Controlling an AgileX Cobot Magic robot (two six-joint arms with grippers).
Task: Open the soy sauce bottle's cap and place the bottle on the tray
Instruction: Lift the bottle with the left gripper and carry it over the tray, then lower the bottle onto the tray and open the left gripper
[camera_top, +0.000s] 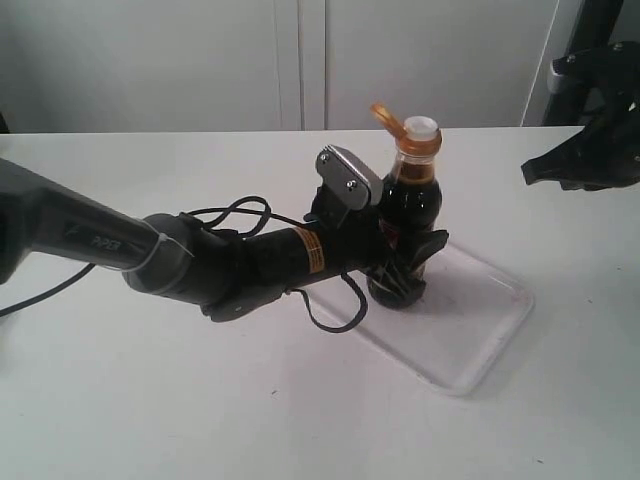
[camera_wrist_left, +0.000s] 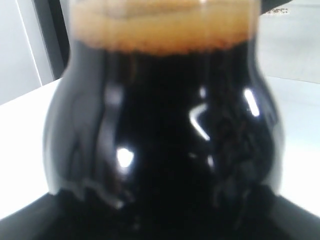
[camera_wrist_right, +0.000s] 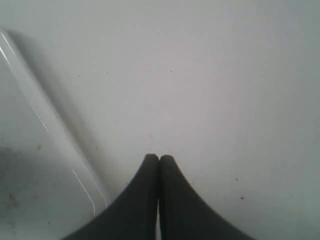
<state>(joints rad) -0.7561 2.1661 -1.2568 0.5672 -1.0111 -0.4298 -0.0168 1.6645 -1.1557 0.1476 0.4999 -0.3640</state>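
Copper-gold, the cap (camera_top: 384, 117) stands flipped open above the soy sauce bottle (camera_top: 409, 200), upright on the tray (camera_top: 480, 330). The left gripper (camera_top: 408, 268) clasps its lower body. The right gripper (camera_wrist_right: 159, 159), fingertips pressed together and empty, hovers over the tabletop (camera_wrist_right: 225, 75).

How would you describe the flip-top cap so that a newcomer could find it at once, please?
Start at the shallow white rectangular plastic tray on the white table. The small glass bottle of dark liquid stands there, gripped by the left gripper. The glossy copper-gold cap hangs flipped open beside the white spout.
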